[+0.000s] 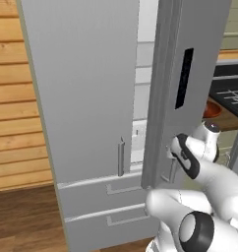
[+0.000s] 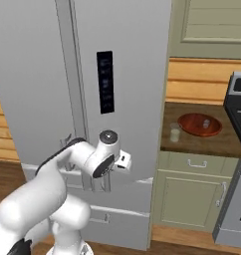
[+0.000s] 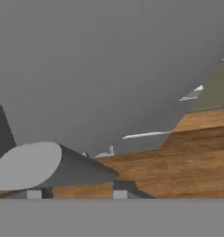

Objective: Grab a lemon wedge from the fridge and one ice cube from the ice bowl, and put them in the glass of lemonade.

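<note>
The grey fridge (image 1: 86, 98) (image 2: 132, 50) stands right in front of me, its right door swung out a little so that white shelves show in the gap. My gripper (image 1: 171, 166) (image 2: 100, 185) (image 3: 77, 194) hangs low on the right door, by its bar handle (image 3: 28, 165). The fingers are apart and hold nothing. On the counter to the right, the reddish-brown ice bowl (image 2: 199, 124) (image 1: 212, 109) holds an ice cube (image 2: 206, 123). The small glass of lemonade (image 2: 175, 132) stands just left of it. The lemon wedge is hidden.
A stove (image 2: 239, 109) (image 1: 234, 93) sits at the far right beyond the counter. Beige cabinets (image 2: 192, 194) fill the space under the counter. A wood-panelled wall (image 1: 13, 98) lies left of the fridge, with wood floor (image 3: 178, 157) below.
</note>
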